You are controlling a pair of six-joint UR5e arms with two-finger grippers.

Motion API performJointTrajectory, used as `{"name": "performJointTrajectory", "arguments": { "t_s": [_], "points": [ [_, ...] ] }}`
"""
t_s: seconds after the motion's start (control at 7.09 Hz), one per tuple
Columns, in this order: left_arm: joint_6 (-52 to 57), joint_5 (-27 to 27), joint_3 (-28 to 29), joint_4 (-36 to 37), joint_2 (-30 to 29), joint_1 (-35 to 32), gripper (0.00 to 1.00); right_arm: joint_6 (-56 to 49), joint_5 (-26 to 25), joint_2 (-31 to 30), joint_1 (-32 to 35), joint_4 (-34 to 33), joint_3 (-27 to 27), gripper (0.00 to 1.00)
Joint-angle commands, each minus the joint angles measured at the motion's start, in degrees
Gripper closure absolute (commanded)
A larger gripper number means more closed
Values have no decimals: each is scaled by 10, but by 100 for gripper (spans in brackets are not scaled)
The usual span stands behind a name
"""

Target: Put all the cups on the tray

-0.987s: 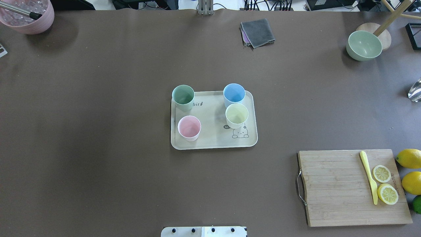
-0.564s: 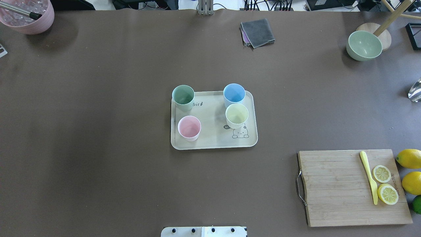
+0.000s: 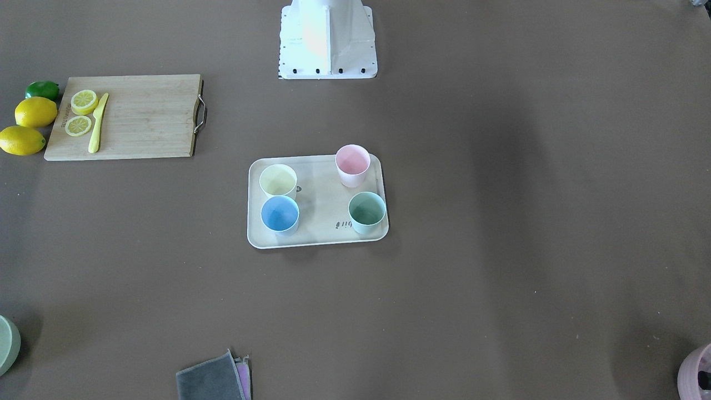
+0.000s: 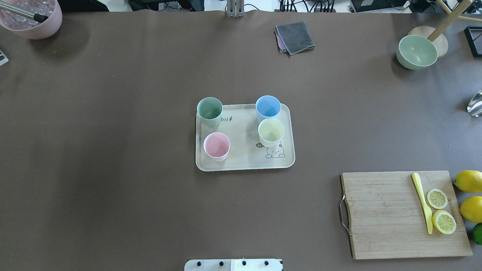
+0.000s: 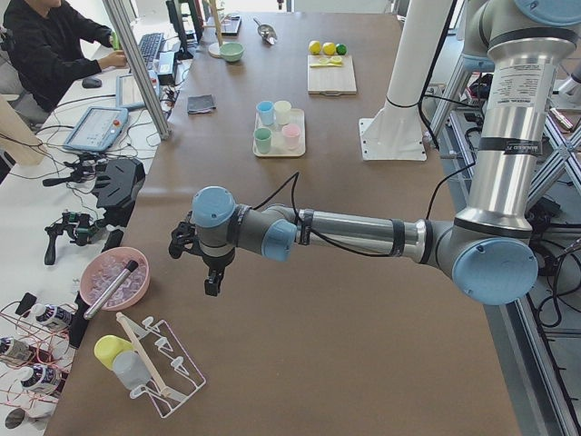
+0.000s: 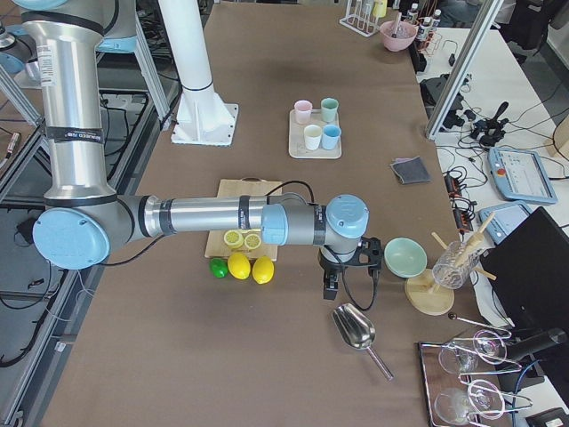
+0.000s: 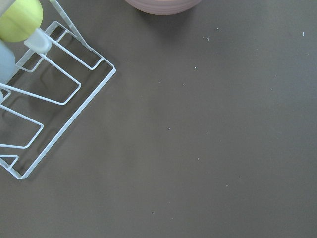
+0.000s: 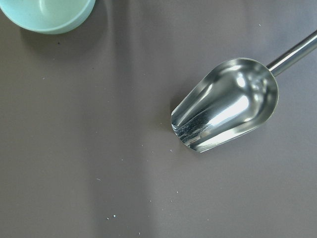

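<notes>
Four cups stand upright on the cream tray at the table's middle: mint green at its far left corner, light blue at its far right, pale yellow just nearer than the blue one, light pink at the near left. In the front-facing view they show as yellow, blue, pink and green. The left gripper hangs over the table's left end, far from the tray. The right gripper hangs over the right end. I cannot tell whether either is open.
A wooden cutting board with a knife and lemon slices lies near right, lemons beside it. A pale green bowl and a grey cloth lie far back. A mauve pot sits far left. A metal scoop and a wire rack lie under the wrists.
</notes>
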Motion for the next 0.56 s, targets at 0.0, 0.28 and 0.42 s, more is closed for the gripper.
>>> {"name": "performJointTrajectory", "arguments": {
  "t_s": [0.0, 0.28, 0.42],
  "points": [
    [0, 1, 0, 0, 1, -2, 2, -4, -4, 2, -1, -12, 5, 0],
    [1, 0, -6, 0, 2, -17, 2, -3, -6, 2, -1, -11, 5, 0],
    [1, 1, -12, 0, 12, -28, 2, -3, -7, 2, -1, -11, 5, 0]
  ]
}}
